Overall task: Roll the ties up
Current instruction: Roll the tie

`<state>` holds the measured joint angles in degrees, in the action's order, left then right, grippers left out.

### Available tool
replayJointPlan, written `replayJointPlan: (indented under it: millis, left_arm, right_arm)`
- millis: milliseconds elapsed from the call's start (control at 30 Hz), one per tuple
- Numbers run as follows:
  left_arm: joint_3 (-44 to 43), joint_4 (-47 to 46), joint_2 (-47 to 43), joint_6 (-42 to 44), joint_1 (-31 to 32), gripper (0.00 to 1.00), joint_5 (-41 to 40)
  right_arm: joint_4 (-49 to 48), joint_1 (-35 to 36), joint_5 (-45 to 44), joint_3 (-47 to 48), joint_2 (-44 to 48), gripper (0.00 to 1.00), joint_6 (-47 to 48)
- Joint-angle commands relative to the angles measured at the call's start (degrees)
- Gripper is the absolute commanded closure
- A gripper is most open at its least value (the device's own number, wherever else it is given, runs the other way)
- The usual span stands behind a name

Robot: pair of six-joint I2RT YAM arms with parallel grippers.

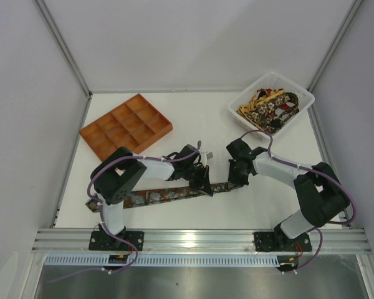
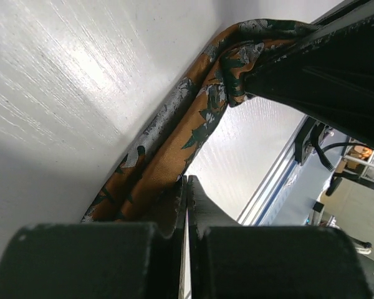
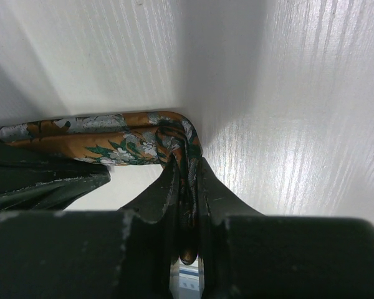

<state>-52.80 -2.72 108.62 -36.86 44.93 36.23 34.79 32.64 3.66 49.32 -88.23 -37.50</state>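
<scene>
One tie (image 1: 156, 195), rust-orange with dark leaves and pale flowers, lies stretched along the table's front, from the left arm's base to between the two grippers. My right gripper (image 1: 237, 178) is shut on its right end, and the fabric is pinched between the fingers (image 3: 187, 165). My left gripper (image 1: 206, 181) is down on the tie just to the left of it. In the left wrist view its jaws (image 2: 188, 182) are closed with only a thin slit, and the folded tie (image 2: 174, 134) runs along the outside of the left finger. More ties (image 1: 269, 107) lie heaped in the basket.
An orange compartment tray (image 1: 126, 128) sits at the back left. A white basket (image 1: 299, 93) stands at the back right. White walls close in the sides and back. A metal rail (image 1: 199, 238) runs along the front edge by the arm bases.
</scene>
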Motion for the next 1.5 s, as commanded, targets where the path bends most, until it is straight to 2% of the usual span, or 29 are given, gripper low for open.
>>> replayJointPlan:
  millis: [0,100,233,367,533,867,967,1000,1067,1100,1133,1300,1467]
  left_arm:
    - [-0.47,3.08,-0.94,4.78,0.33,1.00,-3.10]
    - [-0.29,-0.08,-5.07,3.82,1.65,1.00,-2.13]
    - [-0.73,-6.06,-5.88,-0.66,2.01,0.99,0.77]
    - [-3.71,-10.19,-1.58,-4.79,2.01,1.00,1.30]
    - [-8.37,-10.72,5.80,-7.34,2.01,1.00,1.91]
    - [-11.01,-9.50,9.42,-6.82,1.57,1.00,0.34]
    - [-11.10,-9.14,9.95,-6.91,1.22,1.00,0.42]
    - [-10.93,-9.23,10.03,-6.91,1.13,1.00,0.68]
    - [-10.75,-9.06,10.21,-6.91,0.95,1.00,0.77]
    - [-10.58,-8.97,10.21,-6.82,0.95,0.99,0.77]
    - [-10.49,-8.88,10.12,-6.73,0.78,0.99,0.69]
    - [-10.49,-8.44,10.38,-6.47,0.60,0.99,0.95]
    - [-10.66,-7.92,10.56,-6.03,0.34,1.00,1.12]
  right_arm:
    - [1.95,0.49,-1.64,2.27,-0.63,1.00,0.67]
    - [2.22,0.49,-1.73,2.89,-0.63,1.00,0.84]
    - [2.04,0.58,-0.76,3.50,-0.54,1.00,1.02]
    - [1.78,0.58,0.12,3.85,-0.54,1.00,1.02]
    - [2.39,0.58,0.29,4.82,-0.72,1.00,1.55]
    - [1.60,0.93,2.40,4.82,-1.60,0.98,2.25]
    - [2.74,1.19,1.44,5.35,-2.21,0.90,3.13]
    - [2.92,1.28,1.09,5.70,-2.21,0.84,3.22]
    - [3.79,1.28,0.65,6.05,-2.21,0.78,3.66]
    - [4.23,1.28,-0.05,6.75,-2.21,0.69,4.09]
    - [4.59,1.37,-0.32,6.93,-2.30,0.67,4.36]
    - [6.43,1.28,-1.29,8.07,-2.04,0.58,5.59]
    - [8.02,1.37,-1.73,9.39,-0.99,0.56,6.20]
